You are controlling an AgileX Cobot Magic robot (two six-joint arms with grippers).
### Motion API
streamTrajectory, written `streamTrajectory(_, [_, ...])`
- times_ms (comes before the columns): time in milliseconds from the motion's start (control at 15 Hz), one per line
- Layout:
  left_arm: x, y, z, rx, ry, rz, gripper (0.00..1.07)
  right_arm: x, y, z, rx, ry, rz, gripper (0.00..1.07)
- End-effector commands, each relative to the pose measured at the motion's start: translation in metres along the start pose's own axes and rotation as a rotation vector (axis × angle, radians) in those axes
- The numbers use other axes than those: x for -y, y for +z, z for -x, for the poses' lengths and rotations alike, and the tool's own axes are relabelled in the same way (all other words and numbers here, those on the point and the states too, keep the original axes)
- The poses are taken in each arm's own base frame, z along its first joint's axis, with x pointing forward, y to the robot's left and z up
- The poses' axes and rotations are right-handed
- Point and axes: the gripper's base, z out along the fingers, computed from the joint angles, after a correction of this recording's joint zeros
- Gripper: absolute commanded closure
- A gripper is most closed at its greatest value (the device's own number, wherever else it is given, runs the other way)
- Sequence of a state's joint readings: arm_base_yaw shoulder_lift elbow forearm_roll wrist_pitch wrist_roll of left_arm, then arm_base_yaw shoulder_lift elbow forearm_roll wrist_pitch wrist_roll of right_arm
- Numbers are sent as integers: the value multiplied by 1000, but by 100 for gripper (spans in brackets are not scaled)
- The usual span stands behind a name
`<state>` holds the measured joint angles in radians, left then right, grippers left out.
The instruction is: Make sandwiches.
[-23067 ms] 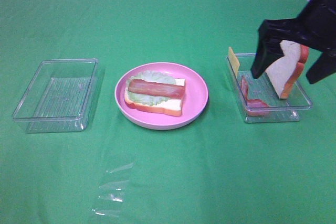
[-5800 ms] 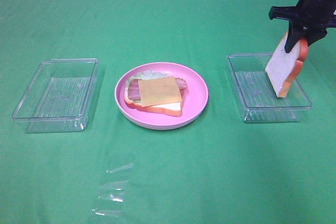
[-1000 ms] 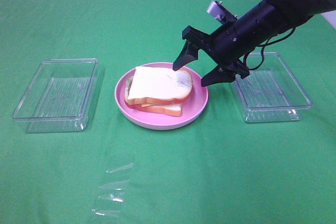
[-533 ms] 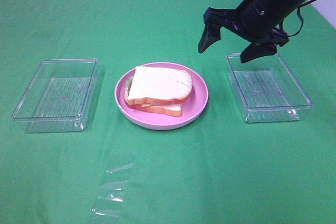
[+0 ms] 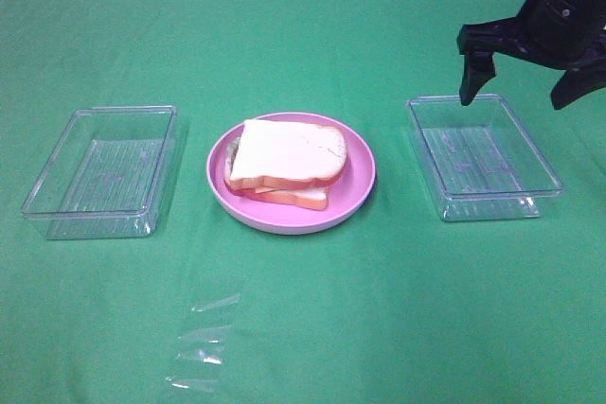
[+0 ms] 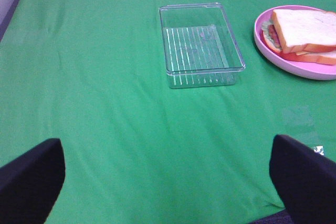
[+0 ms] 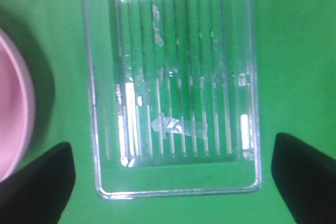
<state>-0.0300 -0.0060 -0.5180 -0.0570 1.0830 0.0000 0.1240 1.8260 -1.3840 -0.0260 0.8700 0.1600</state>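
Observation:
The sandwich (image 5: pixel 284 163) lies on the round pink plate (image 5: pixel 355 182) in the middle of the green cloth, a white bread slice with orange-brown crust on top and a bit of lettuce and bacon showing at its edge. It shows in the left wrist view too, the sandwich (image 6: pixel 303 32) at the far side. My right gripper (image 5: pixel 520 85) hangs open and empty above the far end of the right clear tray (image 5: pixel 481 156); its fingers (image 7: pixel 37 190) frame that tray (image 7: pixel 173 85) from above. My left gripper (image 6: pixel 168 182) is open over bare cloth, out of the exterior view.
An empty clear tray (image 5: pixel 102 169) sits left of the plate, also seen as the tray (image 6: pixel 199 43) in the left wrist view. A crinkled clear film (image 5: pixel 204 342) lies on the cloth near the front.
My right gripper has moved farther from the sandwich, swinging right over the right tray. The top bread slice stays on the stack.

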Motion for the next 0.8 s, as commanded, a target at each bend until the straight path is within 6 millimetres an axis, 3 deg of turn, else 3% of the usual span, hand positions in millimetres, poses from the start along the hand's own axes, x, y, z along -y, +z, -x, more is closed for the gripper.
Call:
streamTrajectory(67, [1, -2, -1, 24, -2, -8, 9, 3, -3, -4, -41, -9, -29, 10])
streamTrajectory(200, [1, -2, -1, 24, -2, -8, 9, 5, -4, -10, -109, -14, -51, 10])
streamTrajectory(333, [1, -2, -1, 24, -2, -8, 9, 10, -15, -33, -184, -11, -76, 10])
streamTrajectory(800, [1, -2, -1, 24, -2, -8, 9, 26, -48, -162, -118, 4, -31, 10])
